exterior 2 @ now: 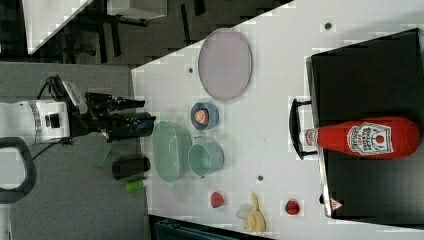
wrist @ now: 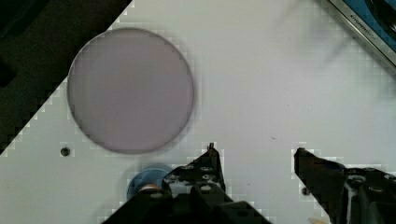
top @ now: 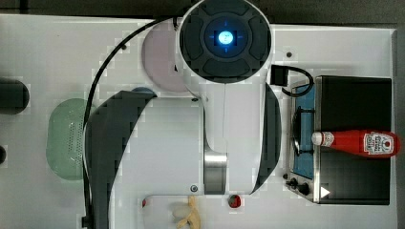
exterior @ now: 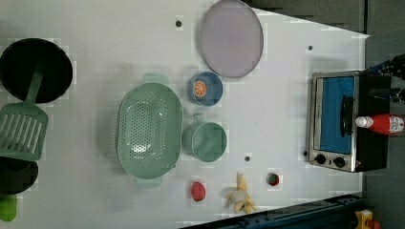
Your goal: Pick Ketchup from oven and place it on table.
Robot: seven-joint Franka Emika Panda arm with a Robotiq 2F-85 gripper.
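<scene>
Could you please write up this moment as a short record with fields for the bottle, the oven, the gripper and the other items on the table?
Ketchup: lying on its side on the oven's black top, cap past the front edge above the handle
oven: door shut, on the table
gripper: open, empty, above bare table near the purple plate
other items: green colander, green cup, blue bowl
</scene>
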